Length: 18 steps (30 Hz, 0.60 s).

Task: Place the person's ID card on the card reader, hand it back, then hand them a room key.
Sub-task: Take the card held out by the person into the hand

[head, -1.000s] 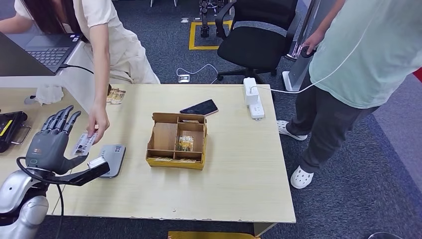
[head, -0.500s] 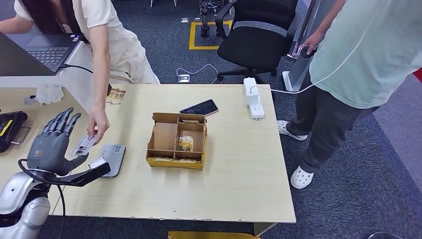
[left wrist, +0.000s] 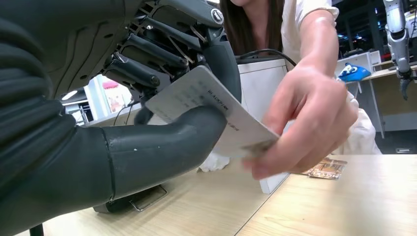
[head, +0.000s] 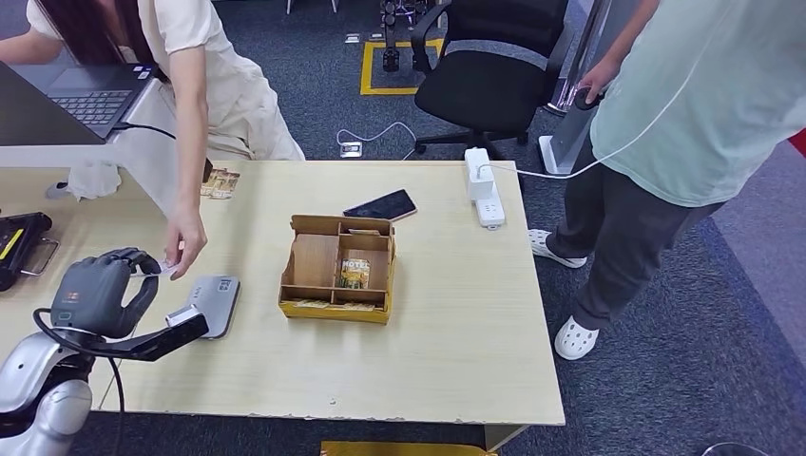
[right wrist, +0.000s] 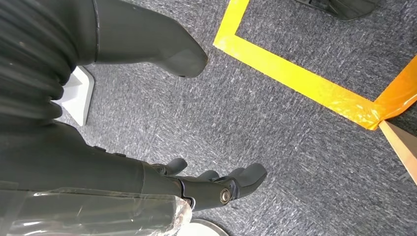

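- Worktop (head: 456, 323): it carries the card reader (head: 214, 302), which sits just beside my left robot hand (head: 100, 290), and a cardboard organiser box (head: 337, 269) near its middle.
- Cardboard organiser box: open-topped and split into compartments. One middle compartment holds a small printed card or packet (head: 355, 274); I judge this to be the room key stock, but the print is too small to read. The large compartment on the reader's side looks bare.
- Left robot hand: fingers curled in, thumb (left wrist: 162, 147) and fingers clamped on one end of the ID card (left wrist: 211, 110).
- Person's hand (left wrist: 305, 123): it pinches the opposite end, so the card is held from both sides above the worktop, beside the reader.
- ID card: I judge it light, thin, stiff and smooth, so prone to slipping. Hold it across the flat faces near one short edge.
- Right robot hand (right wrist: 216, 184): hangs over the carpet, fingers apart, holding nothing.
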Each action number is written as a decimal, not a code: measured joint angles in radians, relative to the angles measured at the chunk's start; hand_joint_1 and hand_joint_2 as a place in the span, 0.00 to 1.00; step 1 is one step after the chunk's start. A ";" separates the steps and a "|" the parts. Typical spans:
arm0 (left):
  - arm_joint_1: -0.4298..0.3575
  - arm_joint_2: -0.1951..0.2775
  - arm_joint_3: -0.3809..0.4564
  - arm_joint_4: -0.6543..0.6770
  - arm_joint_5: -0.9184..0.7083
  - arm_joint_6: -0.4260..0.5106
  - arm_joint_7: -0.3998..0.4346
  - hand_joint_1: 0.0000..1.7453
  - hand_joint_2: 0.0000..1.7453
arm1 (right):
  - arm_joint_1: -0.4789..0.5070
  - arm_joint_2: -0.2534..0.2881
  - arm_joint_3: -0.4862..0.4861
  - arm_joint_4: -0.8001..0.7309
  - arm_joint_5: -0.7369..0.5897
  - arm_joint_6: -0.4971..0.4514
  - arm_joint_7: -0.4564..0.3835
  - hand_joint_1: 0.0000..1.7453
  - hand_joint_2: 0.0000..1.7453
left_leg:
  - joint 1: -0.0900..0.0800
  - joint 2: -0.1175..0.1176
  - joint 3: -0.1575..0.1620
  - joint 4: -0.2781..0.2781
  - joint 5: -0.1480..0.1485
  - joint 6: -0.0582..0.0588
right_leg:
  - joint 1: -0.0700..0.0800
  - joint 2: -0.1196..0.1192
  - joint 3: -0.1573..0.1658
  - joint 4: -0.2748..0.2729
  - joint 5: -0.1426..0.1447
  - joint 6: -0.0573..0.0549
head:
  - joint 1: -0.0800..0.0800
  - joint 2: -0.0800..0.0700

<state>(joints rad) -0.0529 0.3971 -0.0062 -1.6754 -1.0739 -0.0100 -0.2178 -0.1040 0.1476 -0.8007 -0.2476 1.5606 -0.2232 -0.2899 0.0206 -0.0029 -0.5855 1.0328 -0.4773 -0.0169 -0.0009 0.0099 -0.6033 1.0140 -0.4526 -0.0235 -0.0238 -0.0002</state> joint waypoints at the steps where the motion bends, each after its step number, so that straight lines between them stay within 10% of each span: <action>1: 0.000 0.000 0.001 0.000 0.000 0.000 0.000 1.00 1.00 | 0.000 0.000 0.000 0.000 0.000 0.000 0.000 0.00 1.00 | 0.000 0.000 0.000 0.000 0.000 0.000 | 0.000 0.000 0.000 0.000 0.000 0.000 | 0.000 0.000; 18: 0.012 0.000 0.007 0.000 0.009 -0.005 0.002 0.99 1.00 | 0.000 0.000 0.000 0.000 0.000 0.000 0.001 0.00 1.00 | 0.000 -0.001 0.000 0.000 0.000 0.000 | 0.000 0.000 0.000 0.000 0.000 0.000 | 0.000 0.000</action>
<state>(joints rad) -0.0410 0.3971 0.0008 -1.6754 -1.0654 -0.0148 -0.2160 -0.1041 0.1476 -0.8007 -0.2476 1.5606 -0.2232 -0.2887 0.0206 -0.0034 -0.5856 1.0328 -0.4775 -0.0173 -0.0009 0.0094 -0.6032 1.0140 -0.4527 -0.0235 -0.0237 -0.0002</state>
